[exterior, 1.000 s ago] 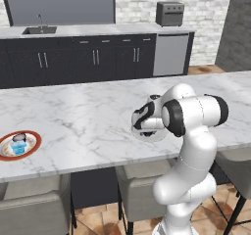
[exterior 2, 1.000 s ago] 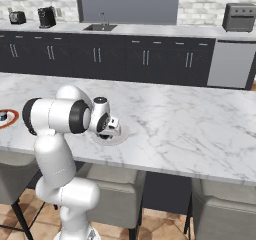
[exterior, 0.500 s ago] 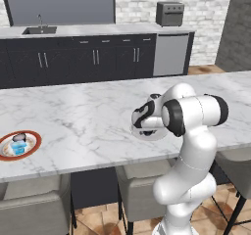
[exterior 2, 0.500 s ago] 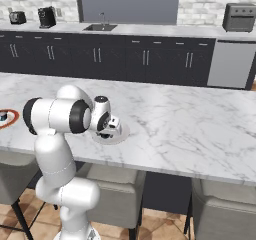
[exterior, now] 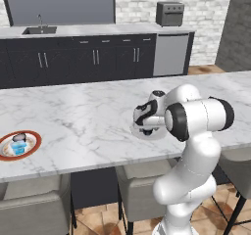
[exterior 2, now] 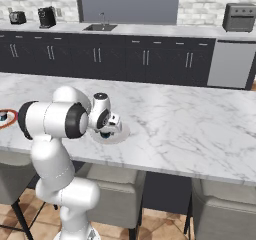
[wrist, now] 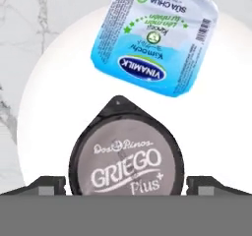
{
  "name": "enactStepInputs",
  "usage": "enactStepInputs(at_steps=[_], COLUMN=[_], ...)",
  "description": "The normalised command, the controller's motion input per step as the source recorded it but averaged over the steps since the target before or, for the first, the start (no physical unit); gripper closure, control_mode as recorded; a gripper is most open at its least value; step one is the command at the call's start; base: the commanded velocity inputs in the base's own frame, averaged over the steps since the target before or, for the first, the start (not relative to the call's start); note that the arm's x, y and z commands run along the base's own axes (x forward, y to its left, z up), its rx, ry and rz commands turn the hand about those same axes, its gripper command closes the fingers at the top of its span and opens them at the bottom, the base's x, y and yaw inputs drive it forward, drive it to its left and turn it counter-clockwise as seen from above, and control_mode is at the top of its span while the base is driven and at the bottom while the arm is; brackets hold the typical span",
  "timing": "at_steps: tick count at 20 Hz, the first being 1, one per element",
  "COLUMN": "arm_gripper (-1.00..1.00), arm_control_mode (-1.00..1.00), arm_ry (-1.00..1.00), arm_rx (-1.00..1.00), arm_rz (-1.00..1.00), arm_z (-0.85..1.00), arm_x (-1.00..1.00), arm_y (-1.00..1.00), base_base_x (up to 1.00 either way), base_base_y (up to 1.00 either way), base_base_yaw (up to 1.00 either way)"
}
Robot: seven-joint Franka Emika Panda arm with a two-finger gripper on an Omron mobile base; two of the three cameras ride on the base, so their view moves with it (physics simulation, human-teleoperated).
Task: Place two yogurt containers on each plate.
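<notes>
Spanning the kitchen, a marble counter (exterior: 73, 111) fronts dark cabinets (exterior: 98, 60).

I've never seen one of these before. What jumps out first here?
The big white arm bent low over the marble counter, its gripper right above a pale plate. On that plate sit two yogurts: a dark Griego cup between the fingertips and a blue Vinamilk cup beyond it. Far off at the counter's left lies a red-rimmed plate with another blue cup.
</notes>
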Motion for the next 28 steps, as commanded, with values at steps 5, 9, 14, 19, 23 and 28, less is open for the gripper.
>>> enactStepInputs(at_steps=[5, 9, 14, 19, 23, 28], arm_gripper=[-1.0, -1.0, -1.0, -1.0, -1.0, -1.0], arm_control_mode=[-1.0, -1.0, -1.0, -1.0, -1.0, -1.0], arm_ry=[-0.03, -0.05, -0.23, -0.19, -0.16, -0.18], arm_rx=[0.0, 0.0, 0.0, 0.0, 0.0, -0.01], arm_rz=[0.0, 0.0, 0.0, 0.0, 0.0, 0.0], arm_z=[0.46, 0.7, 0.78, 1.0, 0.88, 0.99], arm_x=[-0.25, -0.48, -0.78, -0.69, -0.93, -0.98], arm_y=[-0.01, 0.0, 0.0, 0.0, 0.0, 0.0], base_base_x=[0.0, 0.0, 0.0, 0.0, 0.0, 0.0], base_base_y=[0.0, 0.0, 0.0, 0.0, 0.0, 0.0], base_base_yaw=[0.0, 0.0, 0.0, 0.0, 0.0, 0.0])
